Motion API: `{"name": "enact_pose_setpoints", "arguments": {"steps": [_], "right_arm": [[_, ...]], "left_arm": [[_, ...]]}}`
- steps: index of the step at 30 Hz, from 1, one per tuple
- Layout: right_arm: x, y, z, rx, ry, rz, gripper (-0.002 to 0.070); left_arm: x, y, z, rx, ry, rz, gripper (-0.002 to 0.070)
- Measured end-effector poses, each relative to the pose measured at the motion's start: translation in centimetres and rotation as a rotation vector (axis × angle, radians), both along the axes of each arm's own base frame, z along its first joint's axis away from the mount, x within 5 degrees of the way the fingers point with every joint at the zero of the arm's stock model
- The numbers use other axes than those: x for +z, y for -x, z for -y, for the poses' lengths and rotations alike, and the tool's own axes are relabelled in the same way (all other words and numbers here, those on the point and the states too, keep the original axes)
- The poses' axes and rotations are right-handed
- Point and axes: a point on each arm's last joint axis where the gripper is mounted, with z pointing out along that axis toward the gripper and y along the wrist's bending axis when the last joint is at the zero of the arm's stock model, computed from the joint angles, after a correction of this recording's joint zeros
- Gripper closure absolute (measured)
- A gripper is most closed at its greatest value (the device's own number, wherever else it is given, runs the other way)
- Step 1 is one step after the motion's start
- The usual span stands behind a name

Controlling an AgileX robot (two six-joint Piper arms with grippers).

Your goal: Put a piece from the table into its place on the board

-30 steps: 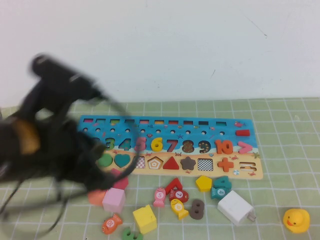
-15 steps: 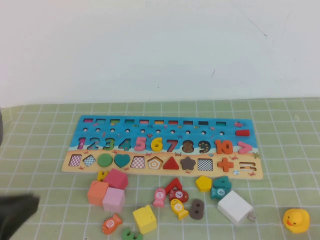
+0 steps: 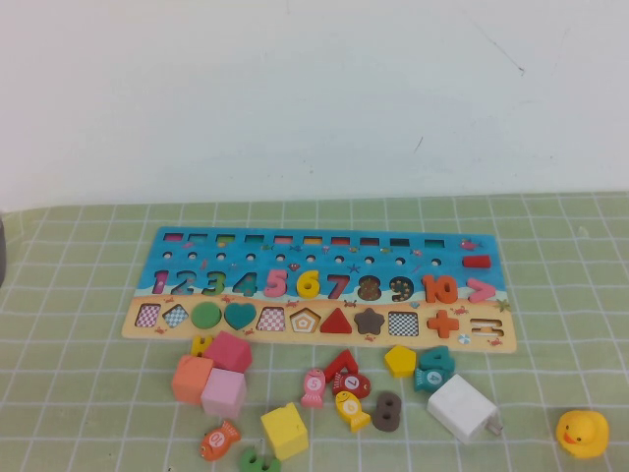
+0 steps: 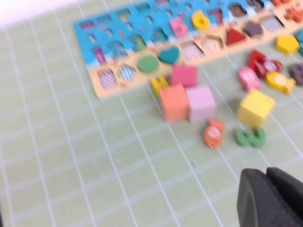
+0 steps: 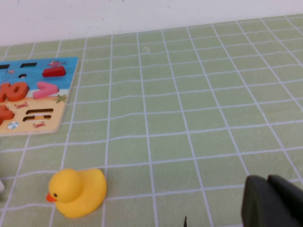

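The piece, a flat yellow "6" (image 3: 309,283), lies in the blue band of the board (image 3: 324,258) between the pink 5 and the 7; the left wrist view shows this yellow "6" (image 4: 201,20) there too. Neither arm appears in the high view. In the left wrist view my left gripper (image 4: 266,176) hovers over bare green cloth, well short of the loose blocks, its fingers pressed together and empty. My right gripper (image 5: 267,182) is shut over the cloth on the table's right side, beyond the board's end (image 5: 47,101).
Loose pieces lie in front of the board: an orange cube (image 3: 192,378), pink cube (image 3: 224,392), yellow cube (image 3: 285,430), yellow pentagon (image 3: 400,360), brown 8 (image 3: 387,411) and white block (image 3: 462,406). A rubber duck (image 3: 582,433) sits at the front right.
The left arm, which covered the board's left end a second ago, has drawn back toward the lower left and left the high view. The pieces have not moved.
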Motion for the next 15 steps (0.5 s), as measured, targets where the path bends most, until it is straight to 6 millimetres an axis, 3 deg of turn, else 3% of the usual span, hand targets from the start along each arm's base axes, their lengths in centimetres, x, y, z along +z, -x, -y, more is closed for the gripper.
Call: {"name": "enact_pose_setpoints", "arguments": {"steps": [4,11,15], "right_arm": [[0.0,0.0,0.0,0.000,0.000,0.000,0.0678],[0.0,0.0,0.0,0.000,0.000,0.000,0.0678],[0.0,0.0,0.0,0.000,0.000,0.000,0.0678]], "left_arm": [[-2.1,0.2,-0.5,0.018,0.016,0.126,0.0676],[-6.4,1.3,-1.2,0.150,0.191,0.452,0.0675],[-9.6,0.9,-1.5,0.276,0.184,0.493,0.0675]]}}
